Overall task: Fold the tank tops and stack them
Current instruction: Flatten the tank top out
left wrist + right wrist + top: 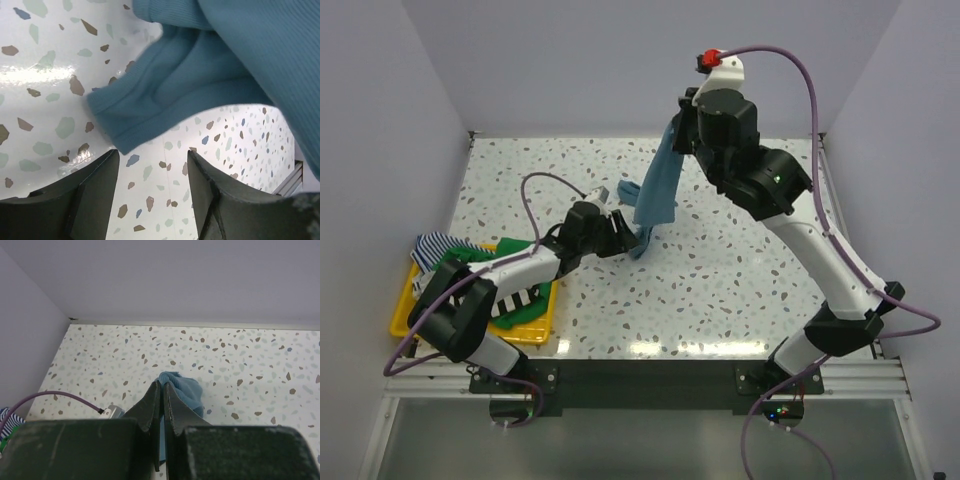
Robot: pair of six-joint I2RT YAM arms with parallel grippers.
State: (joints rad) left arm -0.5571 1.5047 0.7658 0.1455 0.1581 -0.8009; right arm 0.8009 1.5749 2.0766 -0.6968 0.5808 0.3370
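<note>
Over terrazzo table point(720, 300), teal tank top point(658, 190)

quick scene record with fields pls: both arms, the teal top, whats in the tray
right end effector: shut on the teal tank top, raised above the table
teal tank top: hangs from that grip, lower end down by the table; contact unclear
left end effector: open, empty, low beside the hanging hem
yellow tray: left near corner of the table
tray contents: black-and-white striped top, green top, thin blue-striped top, all bunched
folded stack: none visible
</note>
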